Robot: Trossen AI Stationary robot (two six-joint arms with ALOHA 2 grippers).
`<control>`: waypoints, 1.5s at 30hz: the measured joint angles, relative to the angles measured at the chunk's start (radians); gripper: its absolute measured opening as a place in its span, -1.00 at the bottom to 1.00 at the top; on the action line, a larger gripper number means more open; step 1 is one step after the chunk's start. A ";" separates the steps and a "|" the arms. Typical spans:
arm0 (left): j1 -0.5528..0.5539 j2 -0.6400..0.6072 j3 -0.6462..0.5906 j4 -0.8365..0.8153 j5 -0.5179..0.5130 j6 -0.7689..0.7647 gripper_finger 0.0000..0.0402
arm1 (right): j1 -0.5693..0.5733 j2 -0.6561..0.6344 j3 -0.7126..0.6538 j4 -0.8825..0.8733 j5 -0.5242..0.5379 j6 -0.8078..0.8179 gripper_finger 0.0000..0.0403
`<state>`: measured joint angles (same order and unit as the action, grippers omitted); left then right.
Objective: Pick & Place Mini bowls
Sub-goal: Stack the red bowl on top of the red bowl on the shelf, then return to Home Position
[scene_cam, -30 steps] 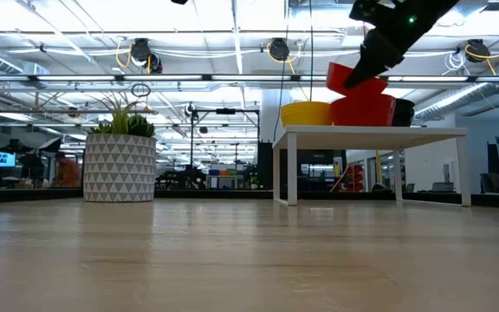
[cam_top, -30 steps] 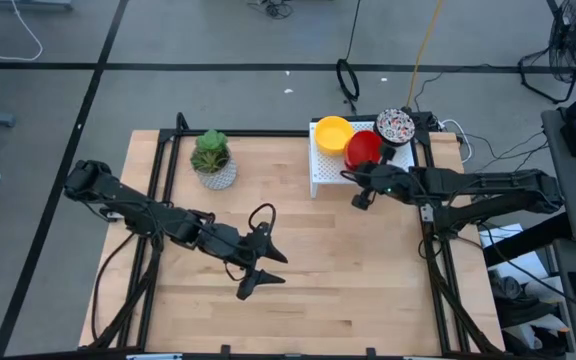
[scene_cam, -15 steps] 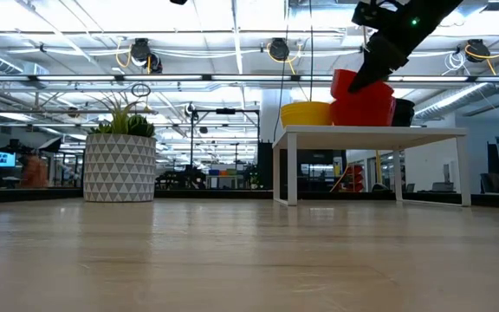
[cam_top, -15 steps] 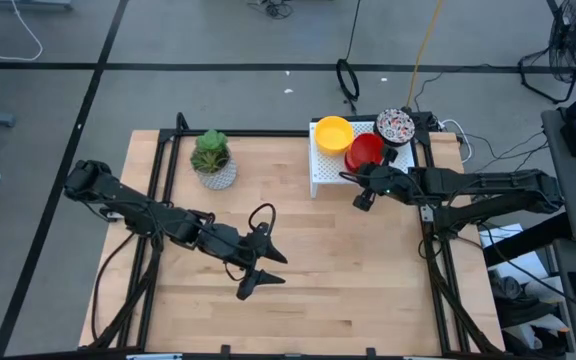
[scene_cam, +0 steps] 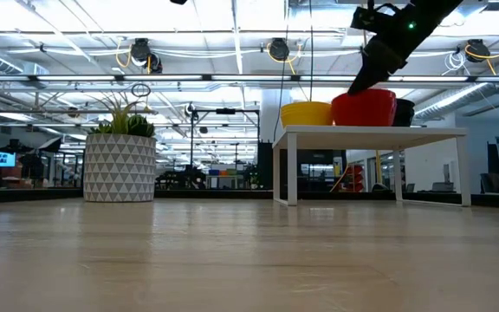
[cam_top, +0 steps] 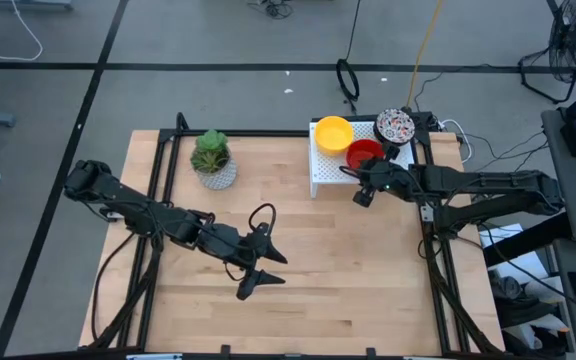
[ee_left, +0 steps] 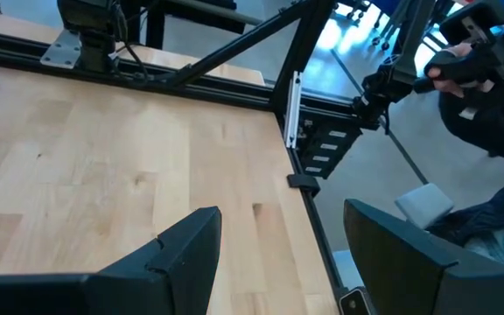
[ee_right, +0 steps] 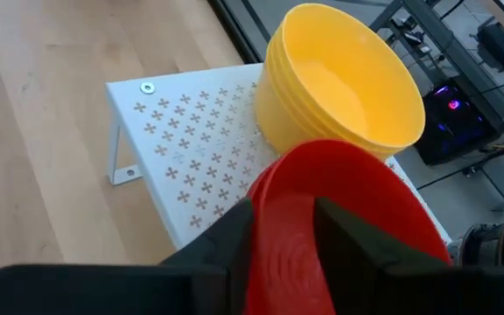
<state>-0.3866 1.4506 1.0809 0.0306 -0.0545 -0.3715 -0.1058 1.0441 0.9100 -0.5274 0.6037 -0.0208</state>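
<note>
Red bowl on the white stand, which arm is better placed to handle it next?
Right. The right gripper is already at the red bowl; the left gripper hangs open, mid-table.

table top (cam_top: 308,250): pale wood boards, visible grain, smooth with a soft sheen seen in the low view
white rack (ee_right: 191,131): thin sheet metal, painted matt white, punched with small cross-shaped holes
yellow bowls (ee_right: 339,87): smooth plastic, stacked, a mild gloss noted on the inside
red bowl (ee_right: 348,210): smooth plastic, glossy rim and wall
speckled bowl (cam_top: 395,125): white with coloured flecks; material cannot be told
plant pot (scene_cam: 119,167): whitish, matt, patterned with dark triangles
right gripper (ee_right: 283,249): dark fingers (ee_right: 226,245), matt plastic look
left gripper (ee_left: 274,254): dark, matt, smooth-faced fingers (ee_left: 409,254)
table frame (ee_left: 226,52): black metal bars, satin finish
</note>
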 joint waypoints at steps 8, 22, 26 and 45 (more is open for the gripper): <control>-0.007 0.000 0.000 0.003 0.003 0.061 0.21 | 0.033 -0.060 0.000 0.018 -0.002 -0.002 -0.19; -0.003 -0.195 0.000 -0.130 -0.058 0.071 0.21 | 0.177 -0.266 -0.006 0.109 -0.160 0.059 -0.17; -0.065 -0.293 0.000 -0.219 -0.154 0.104 0.21 | 0.209 -0.325 -0.046 0.108 -0.160 0.062 -0.16; -0.326 -0.405 0.000 -0.487 -0.668 -0.084 0.21 | 0.322 -0.475 -0.461 0.475 -0.164 0.089 -0.16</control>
<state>-0.7129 1.0454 1.0805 -0.4564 -0.7226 -0.4557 0.2160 0.5692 0.4491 -0.0519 0.4400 0.0677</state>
